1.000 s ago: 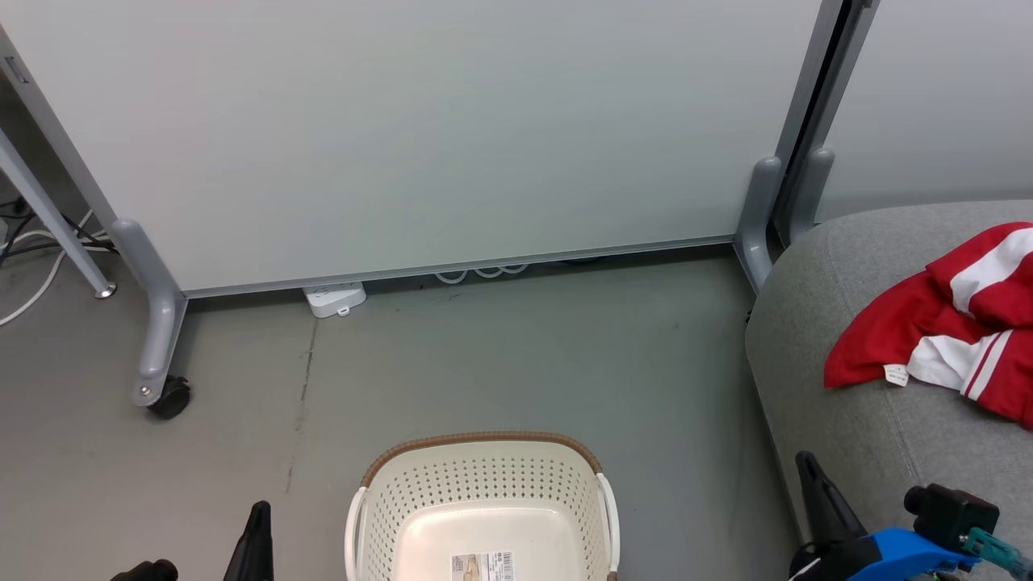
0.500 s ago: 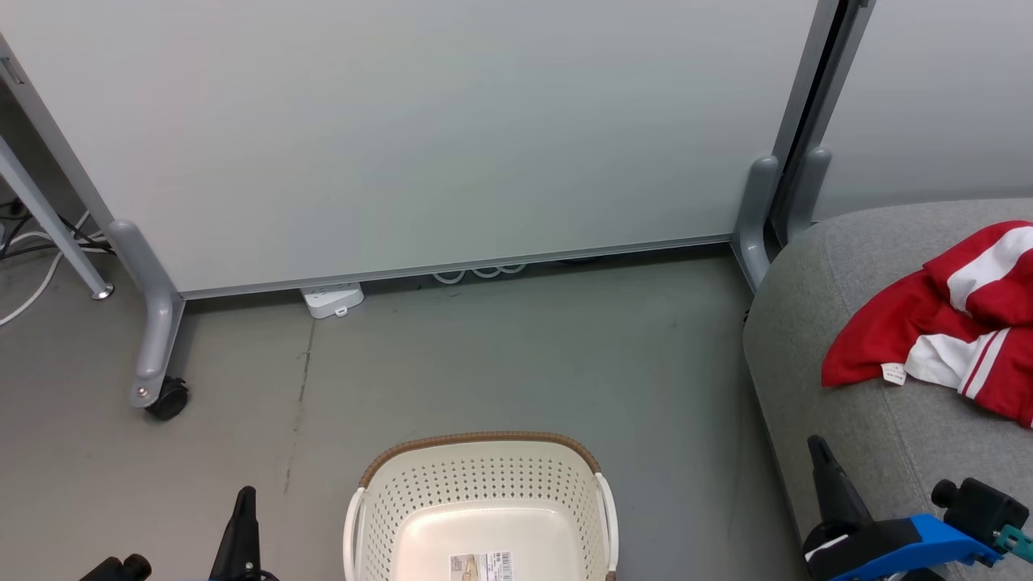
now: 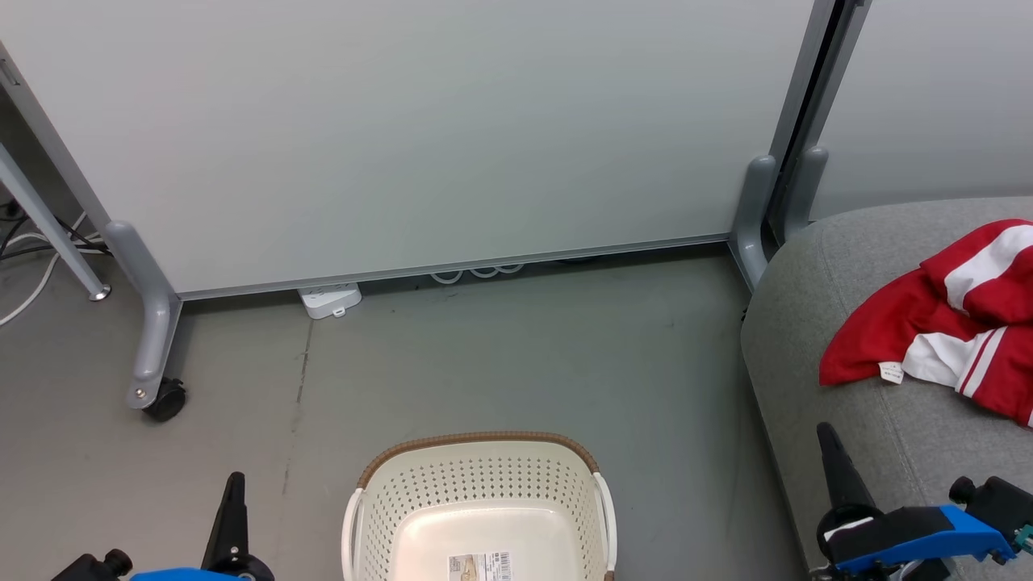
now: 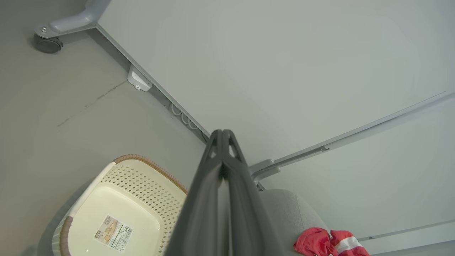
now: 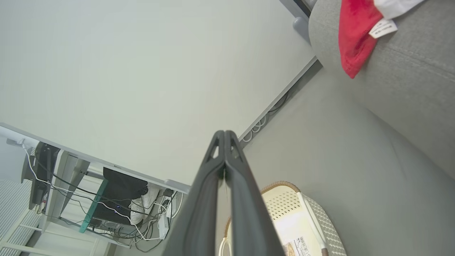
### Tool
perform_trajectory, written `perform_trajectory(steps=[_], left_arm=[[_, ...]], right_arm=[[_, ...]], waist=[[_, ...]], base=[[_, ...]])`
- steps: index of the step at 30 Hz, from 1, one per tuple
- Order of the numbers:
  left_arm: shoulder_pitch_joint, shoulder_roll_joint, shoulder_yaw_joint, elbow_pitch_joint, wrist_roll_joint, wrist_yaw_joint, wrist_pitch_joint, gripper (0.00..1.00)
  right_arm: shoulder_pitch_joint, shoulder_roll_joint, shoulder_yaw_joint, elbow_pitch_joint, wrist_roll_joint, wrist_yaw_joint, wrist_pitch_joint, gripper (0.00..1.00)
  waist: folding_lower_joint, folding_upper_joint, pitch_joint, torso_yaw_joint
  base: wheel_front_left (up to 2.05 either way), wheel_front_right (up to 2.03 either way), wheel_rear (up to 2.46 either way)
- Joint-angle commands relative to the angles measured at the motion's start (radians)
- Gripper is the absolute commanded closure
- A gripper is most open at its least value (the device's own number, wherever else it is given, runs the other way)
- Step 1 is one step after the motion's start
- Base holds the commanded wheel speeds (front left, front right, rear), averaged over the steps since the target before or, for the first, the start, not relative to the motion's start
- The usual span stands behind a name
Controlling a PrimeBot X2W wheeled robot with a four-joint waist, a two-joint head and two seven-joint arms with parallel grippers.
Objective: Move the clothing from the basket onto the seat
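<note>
Left gripper (image 3: 235, 482) and right gripper (image 3: 826, 434), jaws pressed together and empty, flank the bare basket (image 3: 481, 474) at six o'clock, while the clothing (image 3: 928, 327) lies crumpled on the seat (image 3: 807, 363) at three o'clock, soft, light, probably best pinched at a raised fold.

We see the basket (image 3: 476, 492) in cream-white, its walls dotted with rows of small holes, its far rim a brown woven-look band, its side handles white, and a white barcode label (image 3: 482, 566) on its bottom. The clothing (image 3: 896, 331) on the right is bright red with white panels and thin red-and-white stripes, plus a small white tag (image 3: 891, 372). The seat (image 3: 815, 379) is plain mid-grey fabric. The floor (image 3: 500, 355) is dull grey-green. The partition panel (image 3: 403, 121) is pale grey-white, its legs (image 3: 153, 323) bluish grey, its caster (image 3: 165, 400) black. Both the left pincer (image 3: 235, 480) and the right pincer (image 3: 824, 429) have dark fingers on blue bodies.
</note>
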Motion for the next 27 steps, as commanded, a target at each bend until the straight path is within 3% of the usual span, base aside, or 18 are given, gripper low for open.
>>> perform_trajectory(steps=[1, 27], left_arm=[[-0.027, 0.005, 0.01, -0.017, -0.029, -0.001, 0.007, 1.0], [-0.048, 0.001, 0.044, -0.051, -0.268, -0.002, 0.075, 1.0]], right_arm=[[-0.024, 0.001, -0.005, -0.009, 0.034, 0.0, 0.004, 1.0], [-0.051, 0.003, -0.027, -0.005, 0.318, 0.0, 0.031, 1.0]], waist=[[-0.0001, 0.0, 0.0, 0.0], [-0.0001, 0.0, 0.001, -0.008]], base=[[0.0, 0.0, 0.0], [0.0, 0.0, 0.0]])
